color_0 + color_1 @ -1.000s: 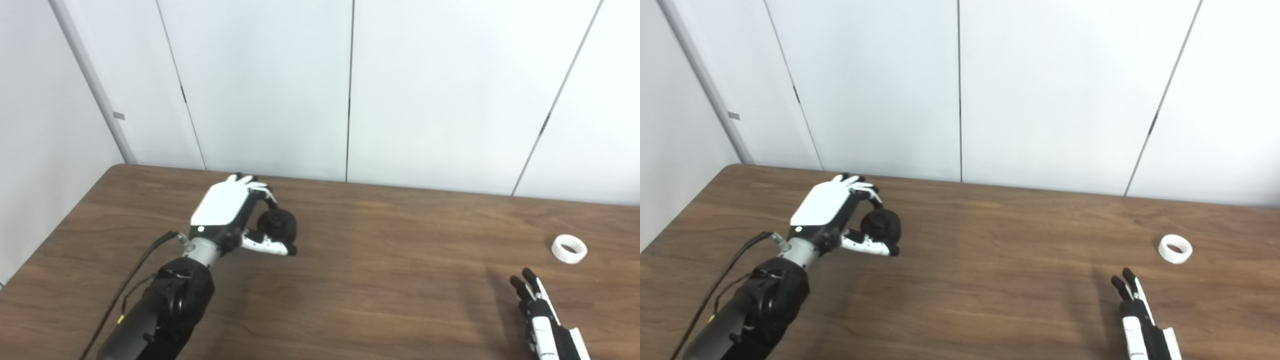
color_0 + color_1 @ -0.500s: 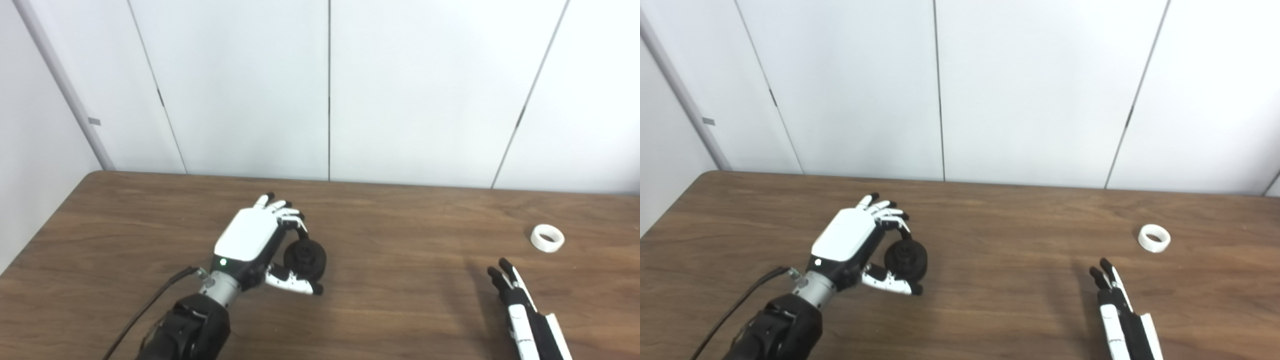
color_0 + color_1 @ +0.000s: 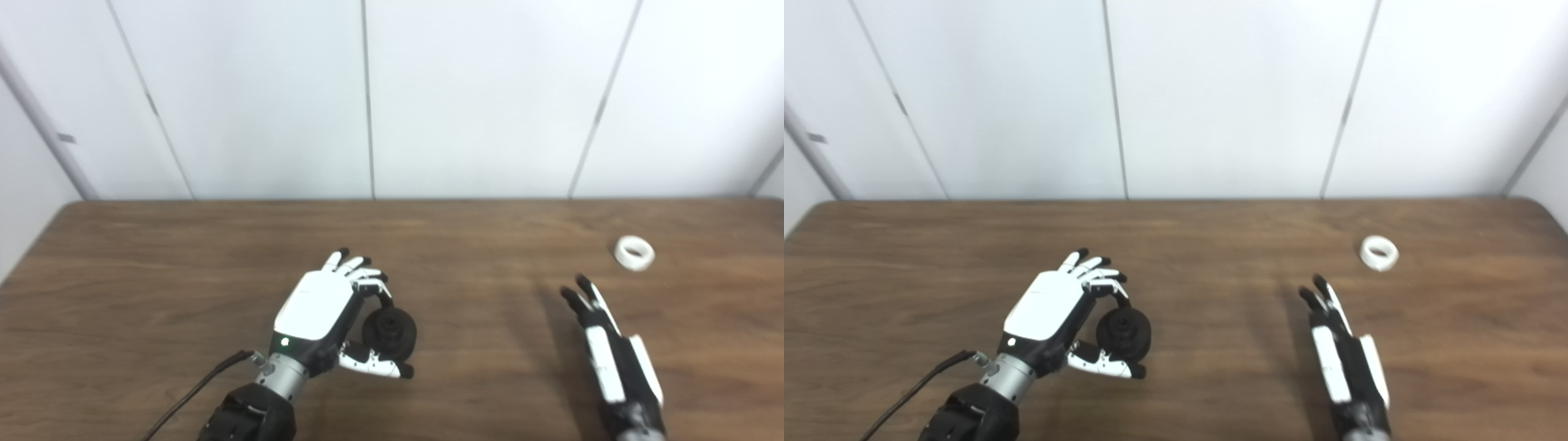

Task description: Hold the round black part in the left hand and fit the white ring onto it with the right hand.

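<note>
My left hand (image 3: pixel 324 309) is shut on the round black part (image 3: pixel 389 331), held between fingers and thumb a little above the table; it also shows in the right eye view (image 3: pixel 1124 331). The white ring (image 3: pixel 634 253) lies flat on the wooden table at the far right, also seen in the right eye view (image 3: pixel 1379 253). My right hand (image 3: pixel 606 349) is open and empty, fingers stretched out, edge-on, below and left of the ring and apart from it.
The brown wooden table (image 3: pixel 184 257) runs across the view, its left edge at the picture's left and a rounded corner at the right (image 3: pixel 1528 205). White wall panels stand behind it. A black cable (image 3: pixel 190 398) trails from my left wrist.
The camera has swung to the right, so the whole scene has shifted left. My left hand has pulled the black part nearer to me. My right hand has stayed where it was.
</note>
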{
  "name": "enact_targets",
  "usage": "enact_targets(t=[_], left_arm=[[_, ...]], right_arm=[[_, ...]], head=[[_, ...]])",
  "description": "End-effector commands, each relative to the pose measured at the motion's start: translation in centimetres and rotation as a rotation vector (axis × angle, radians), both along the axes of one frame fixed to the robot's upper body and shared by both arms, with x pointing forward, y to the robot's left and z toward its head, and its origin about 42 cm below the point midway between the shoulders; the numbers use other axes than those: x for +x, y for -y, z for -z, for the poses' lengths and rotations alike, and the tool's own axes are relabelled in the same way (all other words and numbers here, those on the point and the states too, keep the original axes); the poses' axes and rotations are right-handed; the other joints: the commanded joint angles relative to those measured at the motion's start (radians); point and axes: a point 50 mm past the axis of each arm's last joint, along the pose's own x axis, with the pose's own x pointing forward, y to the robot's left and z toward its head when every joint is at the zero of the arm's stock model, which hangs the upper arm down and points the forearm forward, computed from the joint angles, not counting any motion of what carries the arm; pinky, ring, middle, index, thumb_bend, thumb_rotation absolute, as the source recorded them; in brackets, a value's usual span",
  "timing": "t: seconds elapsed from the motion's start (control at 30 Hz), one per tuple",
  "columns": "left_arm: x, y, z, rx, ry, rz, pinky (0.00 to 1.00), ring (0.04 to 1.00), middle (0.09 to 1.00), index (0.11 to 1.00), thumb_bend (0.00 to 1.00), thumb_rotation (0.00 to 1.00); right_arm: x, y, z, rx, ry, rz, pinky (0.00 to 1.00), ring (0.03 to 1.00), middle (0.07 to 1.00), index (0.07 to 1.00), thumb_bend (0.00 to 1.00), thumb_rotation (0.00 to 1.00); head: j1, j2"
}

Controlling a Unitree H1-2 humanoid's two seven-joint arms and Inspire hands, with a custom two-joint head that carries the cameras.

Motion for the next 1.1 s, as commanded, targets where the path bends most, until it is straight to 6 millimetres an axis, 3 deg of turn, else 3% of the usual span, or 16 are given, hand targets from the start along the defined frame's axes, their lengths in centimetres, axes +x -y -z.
enact_targets(t=[0.0,0.57,1.07], left_arm=[[-0.4,0.8,-1.3,-0.011,0.078,0.030,1.00,0.906,0.792,0.483,0.52,0.05],[-3.1,1.3,2.4,-0.031,0.019,0.023,1.00,0.892,0.786,0.483,0.52,0.05],[-3.8,1.4,3.8,-0.039,0.025,0.023,1.00,0.894,0.794,0.484,0.52,0.05]], right_arm=[[0.0,-0.7,-1.8,0.012,0.067,0.010,1.00,0.944,0.896,0.948,0.52,1.00],[0.1,-0.9,-3.1,0.010,0.060,0.025,1.00,0.951,0.899,0.949,0.59,1.00],[-0.1,-0.2,-4.1,0.013,0.071,0.041,1.00,0.953,0.910,0.957,0.54,1.00]], head=[[-0.011,0.014],[-0.036,0.074],[-0.050,0.094]])
